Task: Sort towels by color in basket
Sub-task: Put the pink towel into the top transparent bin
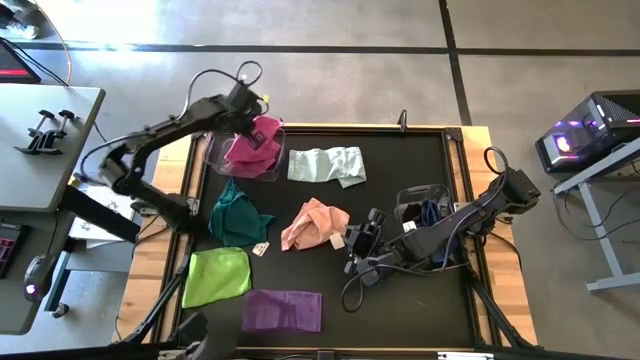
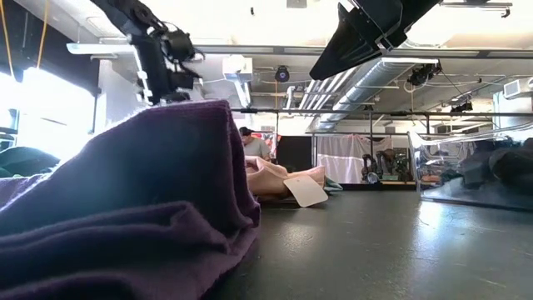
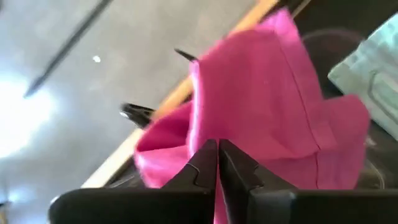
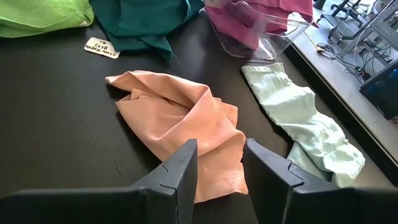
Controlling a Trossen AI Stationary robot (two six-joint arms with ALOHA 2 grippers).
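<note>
high view: the left hand [image 1: 255, 118] is seen over a clear plastic bin [image 1: 215, 155] at the far left of the black desk [image 1: 400, 300], pinched on a soft magenta cloth [image 1: 250, 150] that hangs into the bin. a mint cloth [image 1: 326, 164], dark teal cloth [image 1: 235, 215], peach-pink cloth [image 1: 315, 225], lime green cloth [image 1: 218, 276] and purple cloth [image 1: 283, 309] lie loose on the desk; all are judged light and limp, best pinched at a raised fold. the right hand [image 1: 360, 245] sits just beside the peach-pink cloth, near a second clear bin [image 1: 405, 200] with dark cloths.

low view: a white tag [image 2: 306, 190] is seen by the peach-pink cloth, writing unreadable.

left wrist view: fingers are closed on the magenta cloth.

right wrist view: fingers are parted, nothing held, over the peach-pink cloth's edge. a label [image 4: 101, 47] carries print too small to read.
</note>
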